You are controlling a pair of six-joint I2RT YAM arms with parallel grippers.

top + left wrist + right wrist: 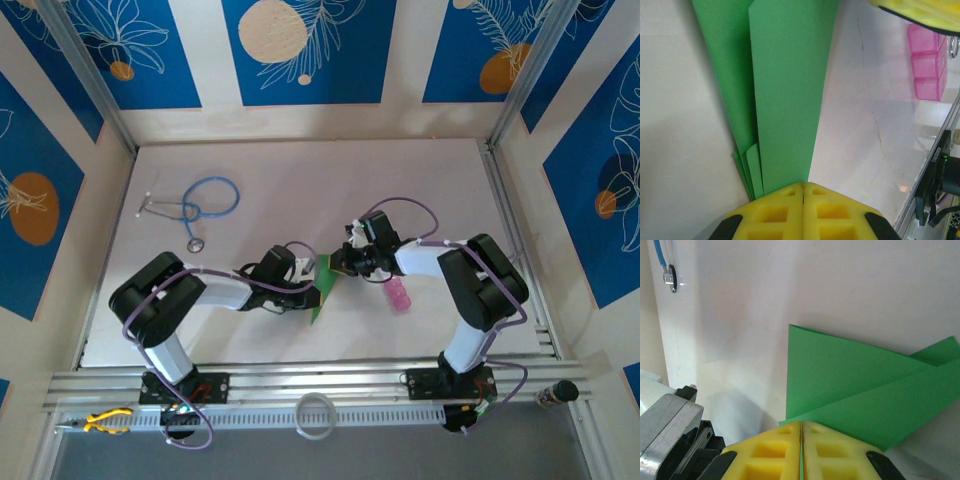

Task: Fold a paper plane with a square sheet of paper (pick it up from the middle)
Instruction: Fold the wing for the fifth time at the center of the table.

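Green creased paper plane [324, 288] mid-frame in top view, white bench [430, 180] beneath | left claw [802, 186], right claw [801, 424] both clamped on its opposite ends | next: tension evenly, press crease flat without tearing.

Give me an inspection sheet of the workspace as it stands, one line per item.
Surface: white table, no spills seen.
Job's things: green paper, folded narrow and layered, held between the arms.
Clutter: stethoscope far left; pink compartment box by the right arm; pliers and white ring on the front rail.
Grippers: left gripper and right gripper both shut on the green paper.
Cables: purple cables looped along both arms.
Surroundings: blue patterned wall panels.
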